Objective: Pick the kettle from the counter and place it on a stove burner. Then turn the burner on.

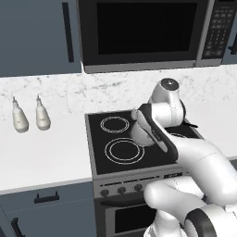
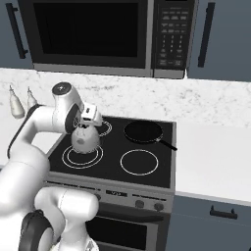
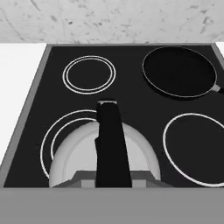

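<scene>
The pale speckled kettle (image 2: pixel 85 138) hangs at the front left of the black cooktop, over the largest double-ring stove burner (image 2: pixel 68 158). My gripper (image 2: pixel 86 122) is shut on its dark arched handle (image 3: pixel 111 135) from above. In the hand view the kettle (image 3: pixel 74 155) covers the right part of the burner (image 3: pixel 65 127). I cannot tell whether its base touches the glass. In the left base view the kettle (image 1: pixel 140 133) shows partly behind my forearm, just right of the burner (image 1: pixel 124 151). The white counter (image 1: pixel 41 157) flanks the stove.
A black frying pan (image 2: pixel 143 131) sits on the back right burner, handle pointing right. Two pale narrow-necked bottles (image 1: pixel 19 118) (image 1: pixel 42 115) stand on the left counter. Stove knobs (image 2: pixel 139 203) line the front panel. A microwave (image 2: pixel 88 29) hangs above.
</scene>
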You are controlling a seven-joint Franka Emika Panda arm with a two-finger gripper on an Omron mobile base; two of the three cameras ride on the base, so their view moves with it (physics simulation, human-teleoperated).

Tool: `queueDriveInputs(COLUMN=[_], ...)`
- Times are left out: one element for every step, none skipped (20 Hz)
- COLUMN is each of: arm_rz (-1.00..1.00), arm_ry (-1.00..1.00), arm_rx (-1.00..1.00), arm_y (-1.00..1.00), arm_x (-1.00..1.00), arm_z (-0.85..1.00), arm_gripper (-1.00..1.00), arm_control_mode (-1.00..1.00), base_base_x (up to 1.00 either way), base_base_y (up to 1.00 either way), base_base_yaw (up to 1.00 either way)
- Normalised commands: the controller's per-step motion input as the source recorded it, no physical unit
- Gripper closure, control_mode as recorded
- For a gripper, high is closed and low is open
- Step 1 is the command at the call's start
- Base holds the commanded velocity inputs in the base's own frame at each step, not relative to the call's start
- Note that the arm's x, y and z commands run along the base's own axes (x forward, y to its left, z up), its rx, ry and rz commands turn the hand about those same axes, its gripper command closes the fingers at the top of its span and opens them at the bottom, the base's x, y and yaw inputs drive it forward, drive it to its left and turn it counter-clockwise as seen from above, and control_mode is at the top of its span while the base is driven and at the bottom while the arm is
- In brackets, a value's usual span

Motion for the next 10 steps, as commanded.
queueDriveInputs(arm_rz=[0.00, 0.00, 0.00, 0.00, 0.00, 0.00, 0.00, 0.00, 0.00, 0.00], arm_ry=[0.12, 0.09, 0.04, 0.00, 0.00, 0.00, 0.00, 0.00, -0.01, -0.01], arm_rx=[0.07, 0.01, 0.00, -0.02, -0.02, -0.01, 0.00, 0.00, 0.00, -0.01], arm_y=[1.00, 1.00, 1.00, 1.00, 0.89, 0.64, 0.47, 0.29, 0.16, 0.14], arm_x=[0.10, 0.19, 0.24, 0.28, 0.27, 0.21, 0.13, 0.03, 0.04, 0.16], arm_z=[-0.61, -0.50, -0.45, -0.35, -0.31, -0.28, -0.24, -0.20, -0.21, -0.31], arm_gripper=[1.00, 1.00, 1.00, 1.00, 1.00, 1.00, 1.00, 1.00, 1.00, 1.00], arm_control_mode=[-1.00, -1.00, -1.00, -1.00, -1.00, -1.00, -1.00, -1.00, -1.00, -1.00], base_base_x=[0.00, 0.00, 0.00, 0.00, 0.00, 0.00, 0.00, 0.00, 0.00, 0.00], base_base_y=[0.00, 0.00, 0.00, 0.00, 0.00, 0.00, 0.00, 0.00, 0.00, 0.00], base_base_yaw=[0.00, 0.00, 0.00, 0.00, 0.00, 0.00, 0.00, 0.00, 0.00, 0.00])
